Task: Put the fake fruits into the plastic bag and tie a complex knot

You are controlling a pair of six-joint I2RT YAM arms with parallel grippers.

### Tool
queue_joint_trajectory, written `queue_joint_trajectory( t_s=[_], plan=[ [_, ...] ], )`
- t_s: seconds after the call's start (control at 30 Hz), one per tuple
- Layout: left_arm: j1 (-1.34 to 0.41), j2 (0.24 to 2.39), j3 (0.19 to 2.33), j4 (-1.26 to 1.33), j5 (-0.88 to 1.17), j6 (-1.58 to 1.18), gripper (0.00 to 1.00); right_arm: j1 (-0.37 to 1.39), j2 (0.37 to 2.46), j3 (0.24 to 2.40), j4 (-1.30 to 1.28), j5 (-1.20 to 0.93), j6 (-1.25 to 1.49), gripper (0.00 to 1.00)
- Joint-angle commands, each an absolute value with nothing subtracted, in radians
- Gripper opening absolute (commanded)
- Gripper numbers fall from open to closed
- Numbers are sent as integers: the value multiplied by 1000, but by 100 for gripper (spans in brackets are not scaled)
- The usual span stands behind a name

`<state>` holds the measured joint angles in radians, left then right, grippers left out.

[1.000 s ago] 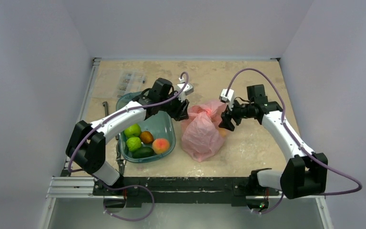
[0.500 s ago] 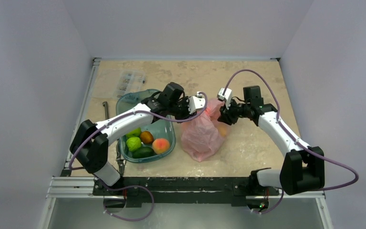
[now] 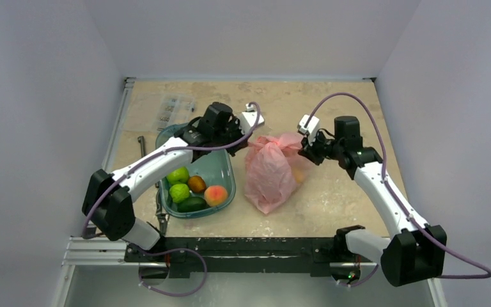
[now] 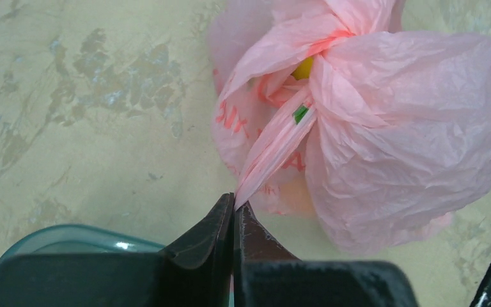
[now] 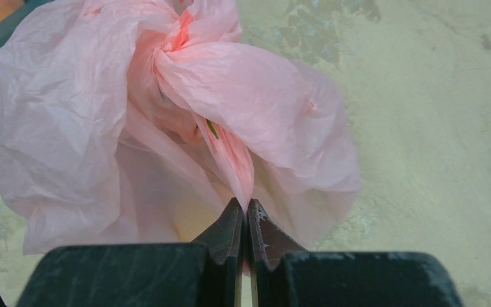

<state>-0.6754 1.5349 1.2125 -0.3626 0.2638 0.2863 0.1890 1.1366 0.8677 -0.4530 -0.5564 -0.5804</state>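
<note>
Both arms have pulled apart, left gripper (image 4: 234,203) and right gripper (image 5: 244,206) each pinching tight a handle (image 4: 275,144) of the thin crinkly pink plastic bag (image 3: 270,173) between them. Its bunched knot (image 5: 178,38) looks half-tied, while fake fruits (image 3: 179,192) sit in the teal-green tub (image 3: 220,171).

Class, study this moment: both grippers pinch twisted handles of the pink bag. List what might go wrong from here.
1. The left gripper and right gripper each pinch only the tip of a twisted handle of the thin crinkly pink plastic bag; a hard pull may slip it free or tear it.
2. The knot looks loose, with a yellow object showing through a gap, so it might open.
3. Fruits lie in the teal-green clear plastic tub, unbagged.
</note>
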Motion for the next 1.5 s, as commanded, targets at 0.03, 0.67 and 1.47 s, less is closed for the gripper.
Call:
queue_joint_trajectory(
  t_s=[0.03, 0.67, 1.47],
  plan=[
    [-603, 1410, 1210, -387, 116, 143, 0, 131, 1080, 933, -499, -402, -580, 0],
    [-361, 1518, 1093, -443, 107, 71, 0, -135, 1207, 667, -352, -172, -842, 0],
    [-354, 1510, 1149, -424, 33, 260, 0, -181, 1261, 733, -383, -123, -884, 0]
  ],
)
